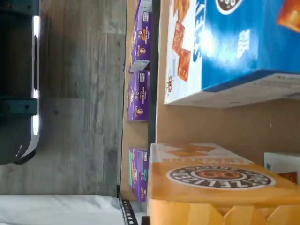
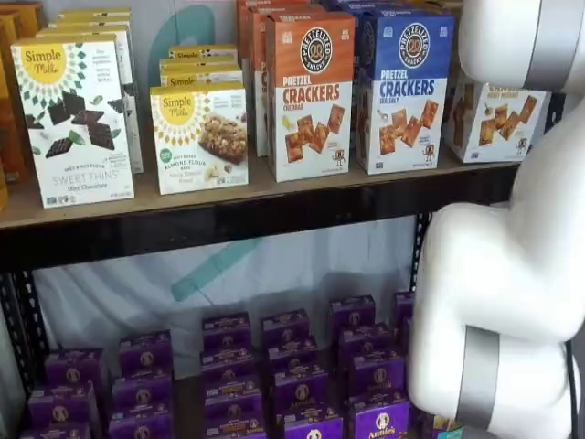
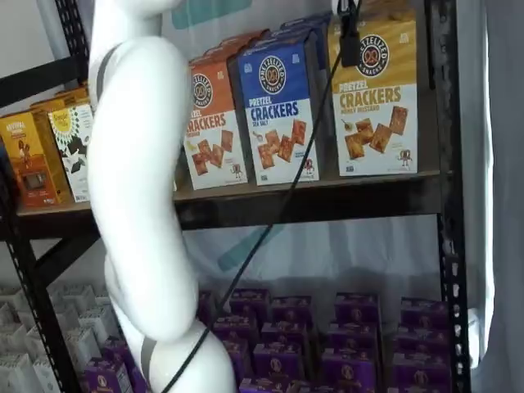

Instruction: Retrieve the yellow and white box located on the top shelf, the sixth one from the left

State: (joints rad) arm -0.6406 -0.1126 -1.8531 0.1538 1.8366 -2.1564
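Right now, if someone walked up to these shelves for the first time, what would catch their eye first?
Probably the white robot arm, which fills the foreground in both shelf views. Behind it, three tall pretzel crackers boxes stand side by side on the top shelf: the orange box, the blue box, and the yellow and white box at the right end. Purple boxes crowd the lower level.

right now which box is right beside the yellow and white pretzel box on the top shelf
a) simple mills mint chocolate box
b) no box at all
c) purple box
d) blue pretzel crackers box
d: in a shelf view the blue box stands directly beside the yellow and white box on the top shelf.
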